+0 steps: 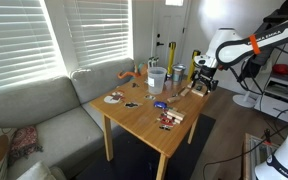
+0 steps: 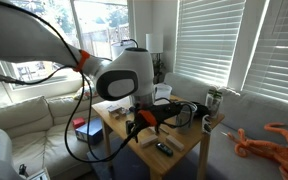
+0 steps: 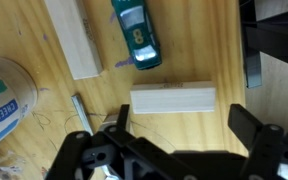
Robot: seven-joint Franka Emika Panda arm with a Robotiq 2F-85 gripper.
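My end effector [image 3: 177, 135] hangs wide open above the wooden worktop [image 3: 219, 45], holding nothing. A pale wooden block [image 3: 174, 100] lies flat just ahead of my jaws, in line with the gap between them. Beyond it lie a teal toy car [image 3: 137, 32] and a second wooden block [image 3: 72, 38].

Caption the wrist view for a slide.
Open gripper hovers over a wooden block, with a teal toy car just beyond.

Toy car [image 3: 138, 38] cut off at top; tub [image 3: 2, 100] at left edge.
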